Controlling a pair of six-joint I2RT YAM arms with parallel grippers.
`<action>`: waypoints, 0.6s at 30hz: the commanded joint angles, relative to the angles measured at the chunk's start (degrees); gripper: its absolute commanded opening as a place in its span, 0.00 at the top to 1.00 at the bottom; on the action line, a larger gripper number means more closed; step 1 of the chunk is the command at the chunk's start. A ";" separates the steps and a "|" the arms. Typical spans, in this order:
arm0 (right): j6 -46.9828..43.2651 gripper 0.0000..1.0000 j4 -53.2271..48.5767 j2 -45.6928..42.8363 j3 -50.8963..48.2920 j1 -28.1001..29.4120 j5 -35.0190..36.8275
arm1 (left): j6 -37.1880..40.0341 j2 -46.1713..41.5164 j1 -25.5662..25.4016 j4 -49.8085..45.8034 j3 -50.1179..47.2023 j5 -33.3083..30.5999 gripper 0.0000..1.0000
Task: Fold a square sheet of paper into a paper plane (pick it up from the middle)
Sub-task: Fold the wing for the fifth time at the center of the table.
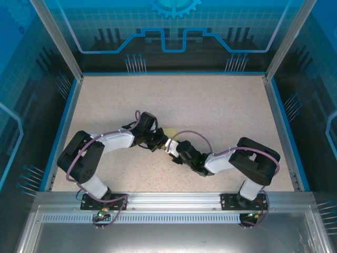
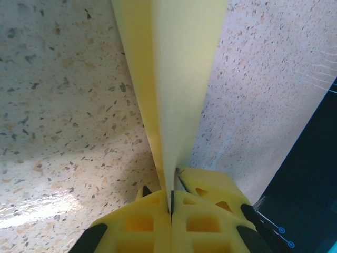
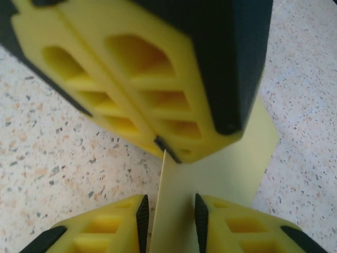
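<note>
The pale-yellow paper is held above the middle of the table, where both arms meet. In the left wrist view it stands on edge, folded into layers that narrow toward my left gripper, which is shut on it. My right gripper is open, and the paper passes between its fingers without being pinched. The left gripper hangs just above, clamped on the paper's upper edge. From above, the left gripper and right gripper nearly touch. I cannot tell the paper's whole outline.
The speckled beige tabletop lies open all around the arms. Blue-trimmed transparent walls enclose it on three sides. An aluminium rail carries the arm bases at the near edge.
</note>
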 commanded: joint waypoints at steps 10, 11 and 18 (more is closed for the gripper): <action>0.92 0.90 1.46 1.19 1.48 0.30 -1.92 | 1.57 -2.86 0.83 -6.38 3.37 -1.51 0.85; 1.81 0.91 1.02 0.87 1.43 0.03 -2.81 | 2.09 -3.51 1.42 -7.28 3.68 -2.08 0.80; 11.61 0.95 -3.02 -2.27 1.16 -3.61 -13.03 | 6.20 -10.90 10.21 -15.27 3.35 -5.67 0.57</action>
